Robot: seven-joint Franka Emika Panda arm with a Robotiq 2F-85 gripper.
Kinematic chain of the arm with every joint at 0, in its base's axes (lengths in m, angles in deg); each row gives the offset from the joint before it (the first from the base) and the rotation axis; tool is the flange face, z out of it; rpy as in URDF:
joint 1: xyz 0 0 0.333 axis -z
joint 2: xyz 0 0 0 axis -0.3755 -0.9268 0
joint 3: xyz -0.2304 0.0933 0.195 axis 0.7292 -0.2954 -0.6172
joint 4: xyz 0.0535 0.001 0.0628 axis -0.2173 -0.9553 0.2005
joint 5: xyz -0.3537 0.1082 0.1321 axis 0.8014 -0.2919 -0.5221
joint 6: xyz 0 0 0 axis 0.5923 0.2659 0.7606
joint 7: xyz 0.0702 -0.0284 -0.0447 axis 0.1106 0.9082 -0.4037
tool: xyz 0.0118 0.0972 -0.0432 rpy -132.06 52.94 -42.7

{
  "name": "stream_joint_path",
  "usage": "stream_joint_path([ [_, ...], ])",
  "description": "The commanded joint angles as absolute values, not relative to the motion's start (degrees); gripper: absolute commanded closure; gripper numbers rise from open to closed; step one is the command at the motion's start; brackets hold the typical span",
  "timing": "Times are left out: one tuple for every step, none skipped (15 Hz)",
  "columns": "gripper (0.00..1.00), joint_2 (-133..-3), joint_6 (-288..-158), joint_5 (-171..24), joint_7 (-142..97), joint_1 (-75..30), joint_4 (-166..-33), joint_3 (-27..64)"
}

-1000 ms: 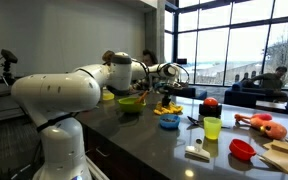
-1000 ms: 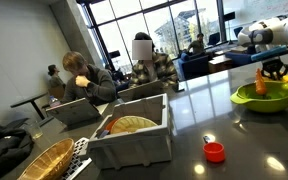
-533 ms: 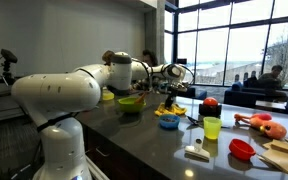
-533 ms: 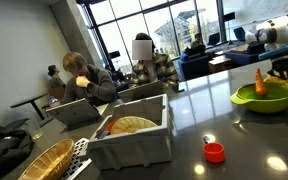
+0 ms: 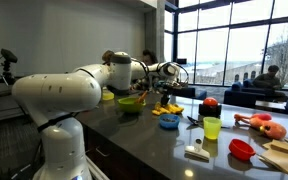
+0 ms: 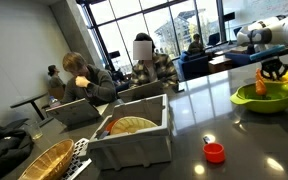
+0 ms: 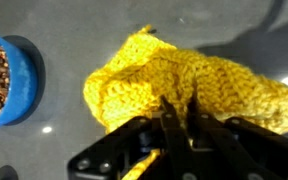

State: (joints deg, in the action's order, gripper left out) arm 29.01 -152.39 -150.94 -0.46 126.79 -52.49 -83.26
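My gripper [image 7: 181, 105] is shut on a yellow knitted cloth [image 7: 174, 70], its two black fingers pinched close together on the cloth's near edge. The cloth spreads over a dark glossy counter [image 7: 74, 30] in the wrist view. A blue bowl [image 7: 6, 80] with brown bits in it stands just to the cloth's left. In both exterior views the gripper [image 5: 169, 90] [image 6: 274, 70] hangs low over the counter. It is close to a green bowl [image 5: 130, 102] [image 6: 264, 97].
Near the counter's edge are a blue bowl with brown bits [image 5: 168, 121], a light green cup [image 5: 212, 127], a red bowl [image 5: 242, 149] and an orange toy [image 5: 260, 123]. A grey bin [image 6: 134, 135] and a red cup [image 6: 214, 152] stand nearer that camera. People sit behind.
Half a second ago the gripper stood slightly off to one side; it is now back where it was a second ago. The jaws stay shut on the cloth.
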Motion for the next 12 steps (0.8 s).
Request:
stream_joint_path([
  [0.97, 27.98, -153.47, -152.56, 0.03, 127.49, -47.18, -83.11],
  [0.97, 27.86, -153.92, -152.57, -0.14, 127.35, -46.35, -83.1],
  [0.97, 27.78, -154.25, -152.55, -0.27, 127.38, -45.43, -83.15],
  [0.97, 27.77, -154.52, -152.49, -0.4, 127.45, -44.71, -83.21],
  [0.97, 27.86, -154.74, -152.47, -0.4, 127.57, -44.11, -83.29],
  [0.97, 28.0, -154.9, -152.4, -0.47, 127.7, -43.64, -83.33],
  [0.97, 28.32, -154.99, -152.31, -0.48, 127.94, -43.29, -83.42],
  [0.97, 28.66, -155.03, -152.23, -0.42, 128.17, -43.08, -83.52],
  [0.97, 29.21, -154.91, -152.1, -0.32, 128.61, -42.91, -83.66],
  [0.97, 29.77, -155.11, -151.65, -1.56, 126.8, -46.63, -83.11],
  [0.97, 30.45, -155.11, -151.54, -1.42, 126.93, -47.29, -83.13],
  [0.97, 31.51, -155.23, -151.3, -1.44, 126.98, -48.64, -83.03],
])
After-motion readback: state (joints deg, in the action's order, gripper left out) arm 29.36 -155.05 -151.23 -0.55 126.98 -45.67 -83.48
